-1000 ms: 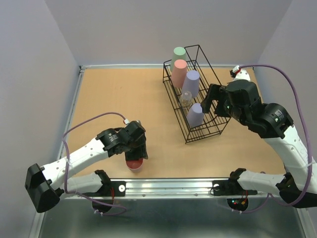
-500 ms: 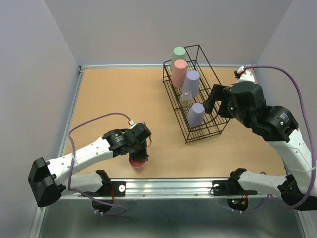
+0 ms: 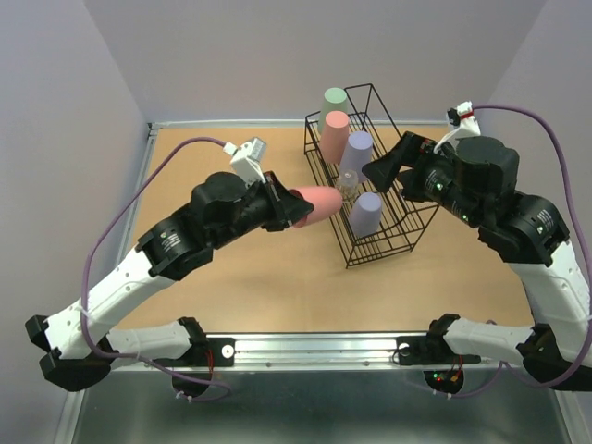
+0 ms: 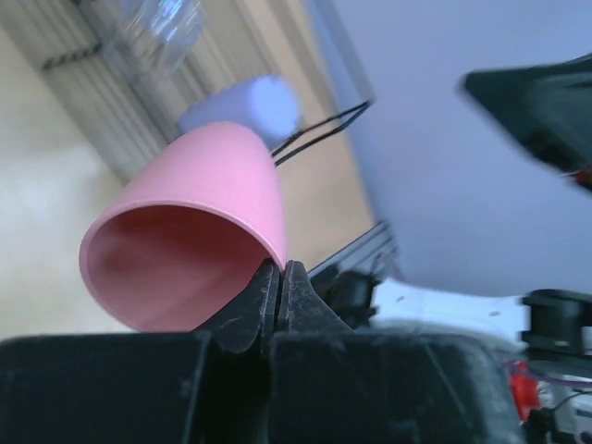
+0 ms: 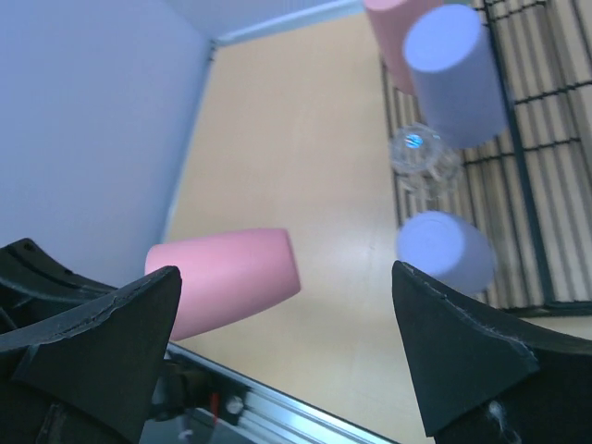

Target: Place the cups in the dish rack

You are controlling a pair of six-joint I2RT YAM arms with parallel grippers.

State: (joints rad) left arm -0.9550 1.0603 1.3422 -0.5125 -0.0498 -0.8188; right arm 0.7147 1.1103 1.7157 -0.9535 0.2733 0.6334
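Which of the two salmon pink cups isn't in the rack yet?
The held salmon cup: the left claw pinches its rim, holding it sideways in the air beside the dish rack. The other salmon cup stands upside down inside it.

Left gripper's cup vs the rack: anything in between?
Nothing: right wrist view shows only bare tabletop between the salmon cup and the dish rack.

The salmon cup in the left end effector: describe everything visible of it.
The salmon cup is a smooth, opaque, tapered tumbler, plastic by the look, empty inside. It hangs on its side above the table, closed base pointing toward the dish rack but short of it. Only the left end effector touches it, pinching the rim wall, one finger inside, one outside.
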